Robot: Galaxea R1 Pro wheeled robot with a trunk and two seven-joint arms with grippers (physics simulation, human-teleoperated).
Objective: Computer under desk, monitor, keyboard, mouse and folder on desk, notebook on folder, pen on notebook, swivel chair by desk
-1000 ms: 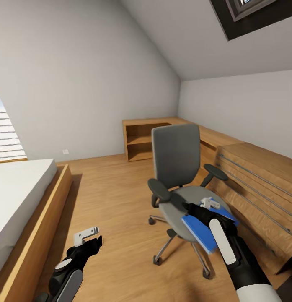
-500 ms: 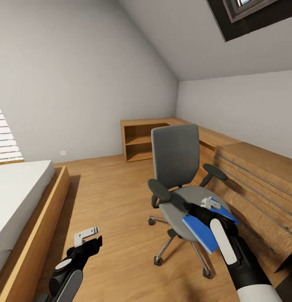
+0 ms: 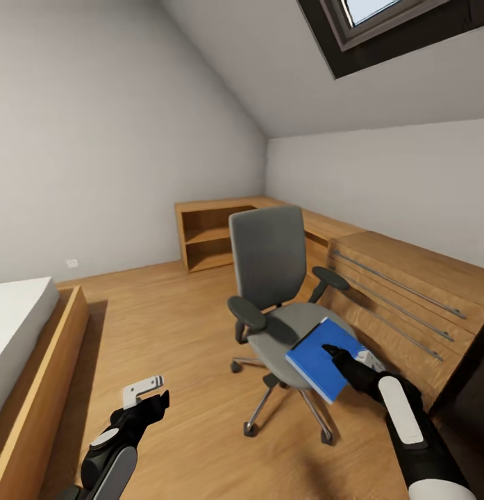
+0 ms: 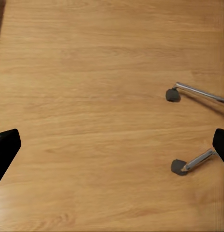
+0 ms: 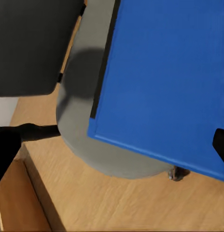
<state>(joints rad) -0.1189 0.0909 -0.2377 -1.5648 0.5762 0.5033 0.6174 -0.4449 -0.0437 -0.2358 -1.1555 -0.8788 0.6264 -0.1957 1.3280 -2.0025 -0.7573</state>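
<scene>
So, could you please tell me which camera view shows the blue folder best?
The head view: the whole folder shows, lying on the swivel chair seat with the right gripper at its edge. The right wrist view shows a close, cropped blue face; the left wrist view shows floor and chair casters.

The folder (image 3: pixel 325 358) looked smooth, matt blue plastic. The chair (image 3: pixel 280 292) had grey cloth-like padding and shiny metal legs. The floor (image 3: pixel 172 326) showed satin wood grain.
</scene>
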